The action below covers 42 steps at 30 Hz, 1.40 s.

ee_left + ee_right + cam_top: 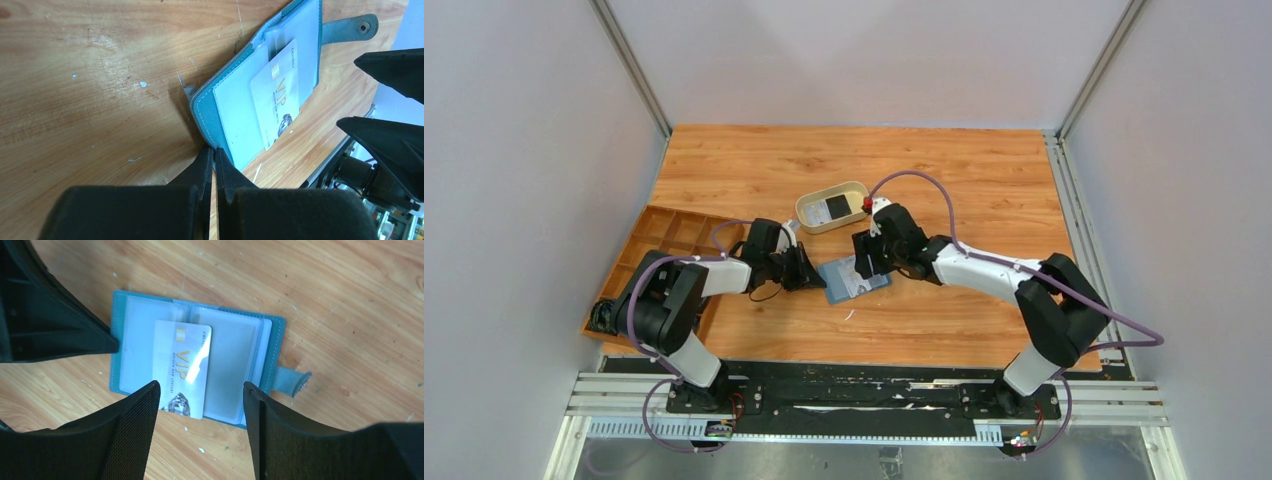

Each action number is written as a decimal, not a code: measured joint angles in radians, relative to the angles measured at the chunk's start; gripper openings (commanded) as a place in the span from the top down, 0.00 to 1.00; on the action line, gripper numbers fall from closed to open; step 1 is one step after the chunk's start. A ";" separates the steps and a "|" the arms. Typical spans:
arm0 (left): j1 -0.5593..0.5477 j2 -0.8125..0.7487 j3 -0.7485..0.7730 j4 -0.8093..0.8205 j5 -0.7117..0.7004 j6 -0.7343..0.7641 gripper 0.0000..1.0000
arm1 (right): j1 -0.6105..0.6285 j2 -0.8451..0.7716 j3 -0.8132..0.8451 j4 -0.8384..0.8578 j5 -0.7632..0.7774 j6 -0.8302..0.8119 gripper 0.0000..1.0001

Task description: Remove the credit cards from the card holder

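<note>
Open card holder point(231, 365) — credit card point(182, 367) jutting out; tray point(807, 213) holds something.

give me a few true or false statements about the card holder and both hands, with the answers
1. The card holder lies open on the table. True.
2. The right hand is shut on the card. False: its fingers stand apart over the card and hold nothing.
3. A card printed VIP sticks out past the holder's edge. True.
4. The left hand is wide open. False: its fingers are pressed together, at the holder's edge.
</note>
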 measured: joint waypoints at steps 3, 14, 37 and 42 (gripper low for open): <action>0.000 0.000 0.000 0.000 0.000 0.000 1.00 | -0.003 -0.003 -0.009 0.049 -0.034 0.010 0.35; 0.000 -0.002 0.000 -0.001 -0.001 0.003 1.00 | -0.102 0.114 -0.067 0.231 -0.321 0.120 0.40; 0.000 -0.002 0.000 -0.001 -0.001 0.003 1.00 | -0.165 0.210 -0.172 0.569 -0.569 0.315 0.47; 0.000 -0.002 0.000 -0.001 -0.001 0.003 1.00 | -0.177 0.228 -0.190 0.611 -0.621 0.359 0.49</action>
